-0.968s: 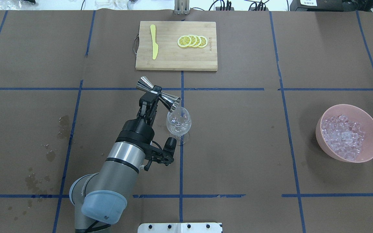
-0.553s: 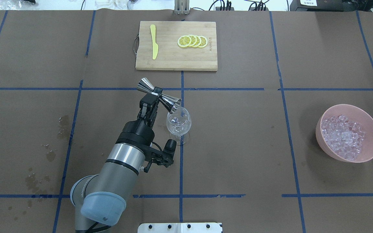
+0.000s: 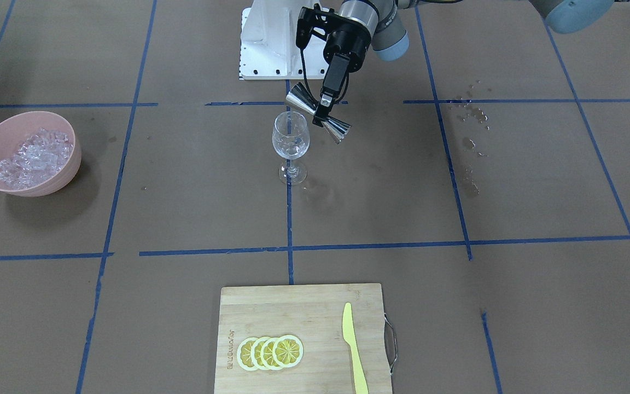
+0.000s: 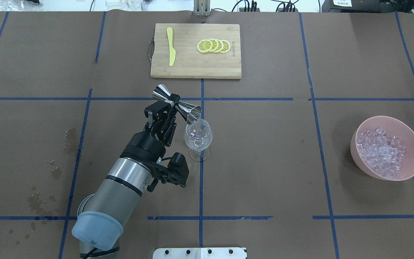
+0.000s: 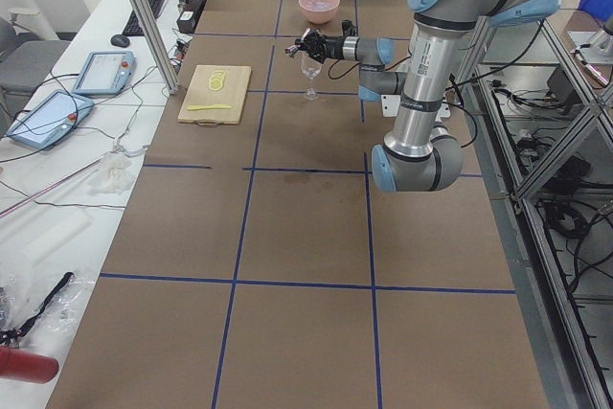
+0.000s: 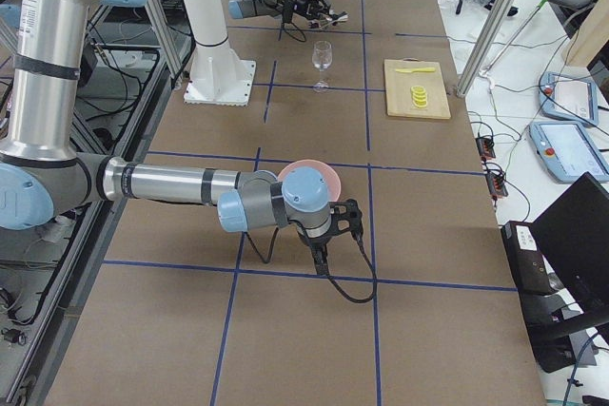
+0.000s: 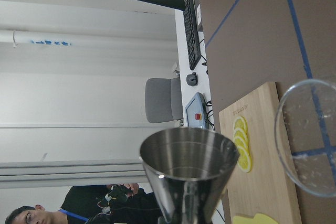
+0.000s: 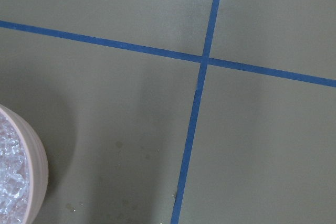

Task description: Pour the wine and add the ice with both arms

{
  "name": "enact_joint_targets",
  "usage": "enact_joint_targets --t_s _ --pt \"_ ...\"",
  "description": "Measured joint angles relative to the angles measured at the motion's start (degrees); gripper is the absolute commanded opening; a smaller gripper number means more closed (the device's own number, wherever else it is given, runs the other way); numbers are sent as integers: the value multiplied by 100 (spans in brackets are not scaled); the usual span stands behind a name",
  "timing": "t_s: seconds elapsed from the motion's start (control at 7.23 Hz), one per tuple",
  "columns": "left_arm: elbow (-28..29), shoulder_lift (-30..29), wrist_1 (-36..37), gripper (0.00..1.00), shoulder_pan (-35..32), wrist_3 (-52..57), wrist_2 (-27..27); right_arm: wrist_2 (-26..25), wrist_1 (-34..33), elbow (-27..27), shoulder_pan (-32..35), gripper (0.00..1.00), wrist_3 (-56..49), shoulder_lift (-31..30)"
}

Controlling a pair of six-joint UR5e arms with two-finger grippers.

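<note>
My left gripper point(image 4: 170, 104) is shut on the waist of a steel jigger point(image 4: 176, 104), also seen in the front-facing view point(image 3: 318, 114). The jigger lies tilted, its mouth at the rim of a clear stemmed glass point(image 4: 198, 135). In the left wrist view the jigger's cup point(image 7: 189, 174) looks empty and the glass rim point(image 7: 286, 145) is to its right. I see no dark wine. The ice point(image 4: 381, 151) fills a pink bowl point(image 4: 413, 144) at the right. My right gripper point(image 6: 324, 259) shows only in the exterior right view, near the bowl; I cannot tell its state.
A bamboo cutting board point(image 4: 192, 68) at the far middle carries lemon slices point(image 4: 214, 45) and a yellow knife point(image 4: 171, 46). Wet spots point(image 4: 54, 172) mark the brown paper at the left. The white pedestal point(image 3: 266, 44) stands at the robot's edge.
My left wrist has rolled and the forearm has swung a little to the left. The jigger stays at the glass rim, still gripped.
</note>
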Motion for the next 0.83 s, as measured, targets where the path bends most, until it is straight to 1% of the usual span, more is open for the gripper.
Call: enact_joint_targets --t_s 0.14,0.28,0.42,0.55,0.69,0.83 --pt "-6 79 -66 0 -45 -684 -206 6 0 0 0 100 14 3" --pt "-31 218 -97 0 -105 -1677 -542 14 0 0 0 100 36 4" --pt "-160 478 -142 0 -215 -2645 -999 20 0 0 0 100 48 5" --pt "-390 910 -323 0 -373 -3476 -1551 28 0 0 0 100 55 5" --pt "-569 1487 -801 0 -537 -4205 -2066 36 1 2 0 100 57 5" --pt "-658 2001 -1352 0 -655 -4809 -2371 42 5 8 0 100 54 5"
